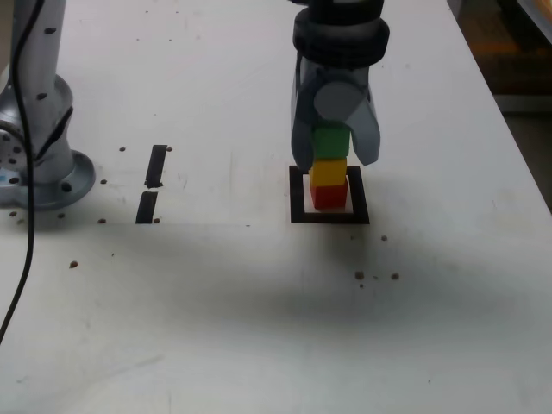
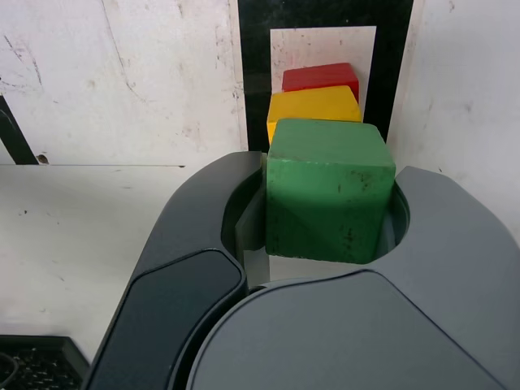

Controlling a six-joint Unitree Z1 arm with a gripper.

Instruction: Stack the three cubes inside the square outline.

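The gripper (image 1: 331, 148) is clamping the scuffed, matte green cube (image 2: 329, 191) between its smooth grey jaws, sitting atop the yellow cube (image 1: 329, 171) and red cube (image 1: 329, 196) inside the black tape square outline (image 1: 297, 194).

Matt, worn surfaces throughout

The green cube (image 2: 329, 191) looks matt-painted and scuffed; the end effector (image 2: 325, 244) is smooth grey plastic; the white tabletop (image 2: 114, 81) is scratched, the square outline (image 2: 253, 73) black tape.

green cube (image 1: 330, 142) partly hidden by gripper (image 1: 335, 138), arm cut off at exterior view's top edge
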